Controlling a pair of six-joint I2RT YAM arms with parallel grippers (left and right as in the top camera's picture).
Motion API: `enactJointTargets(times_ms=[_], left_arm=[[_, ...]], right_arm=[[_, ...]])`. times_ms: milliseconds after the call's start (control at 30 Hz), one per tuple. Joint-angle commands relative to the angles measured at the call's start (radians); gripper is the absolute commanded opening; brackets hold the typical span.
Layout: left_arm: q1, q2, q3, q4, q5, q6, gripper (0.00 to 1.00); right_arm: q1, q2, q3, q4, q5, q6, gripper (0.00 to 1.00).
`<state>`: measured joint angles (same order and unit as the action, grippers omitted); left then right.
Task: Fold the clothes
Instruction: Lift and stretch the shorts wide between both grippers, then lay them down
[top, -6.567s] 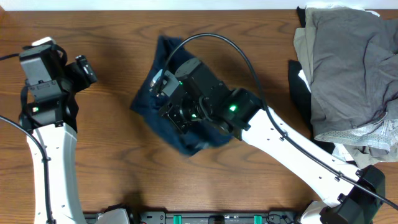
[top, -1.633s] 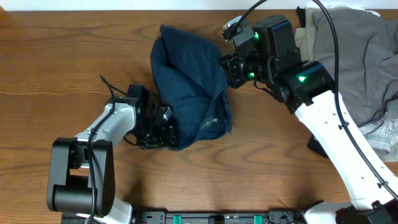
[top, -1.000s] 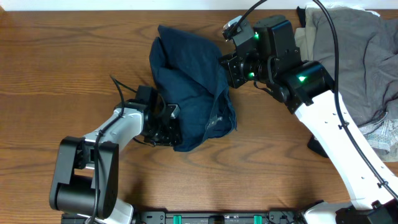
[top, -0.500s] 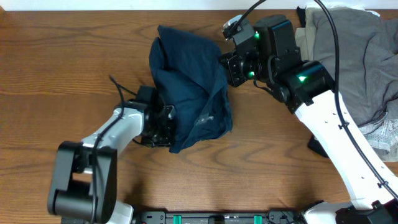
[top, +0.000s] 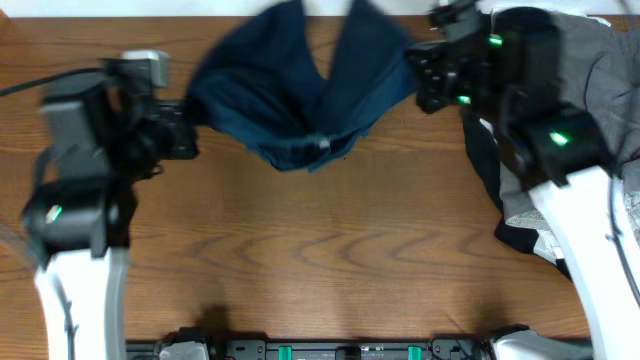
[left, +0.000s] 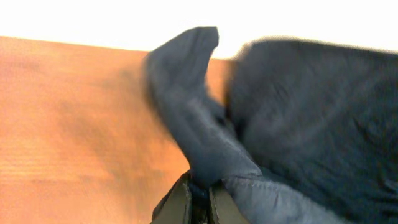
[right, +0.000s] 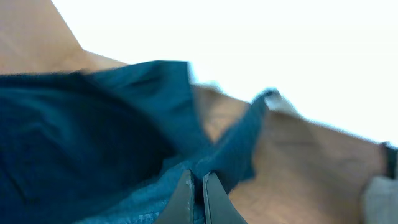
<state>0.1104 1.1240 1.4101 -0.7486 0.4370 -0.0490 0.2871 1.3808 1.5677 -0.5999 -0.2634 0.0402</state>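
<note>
So far: no fold visible; navy shorts (top: 300, 100) hanging spread at upper centre of the overhead view.
Left to do: laying flat, folding, then the pile (top: 585, 90) at upper right.
Left gripper (top: 188, 138): raised at mid-left, clenched on one shorts edge.
Right gripper (top: 420, 85): raised at upper right, clamped on the opposite edge.

Navy shorts (right: 93, 155) in right gripper (right: 196, 186)

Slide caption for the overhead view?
Left gripper and right gripper each pinch one end of the navy shorts, spread over the table beside the clothes pile.
</note>
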Motion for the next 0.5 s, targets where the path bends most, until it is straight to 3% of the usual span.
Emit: enactJointTargets(times_ms=[0,467], left_arm=[[0.038,-0.066,0.056,0.014,-0.025,-0.021,0.06],[0.059,-0.337,0.130,0.077,-0.072,-0.069,0.06]], right_arm=[[-0.035,-0.103,0.009,0.013,0.065,-0.011,0.01],[-0.050,-0.424,0.009,-0.027,0.109,0.027,0.01]])
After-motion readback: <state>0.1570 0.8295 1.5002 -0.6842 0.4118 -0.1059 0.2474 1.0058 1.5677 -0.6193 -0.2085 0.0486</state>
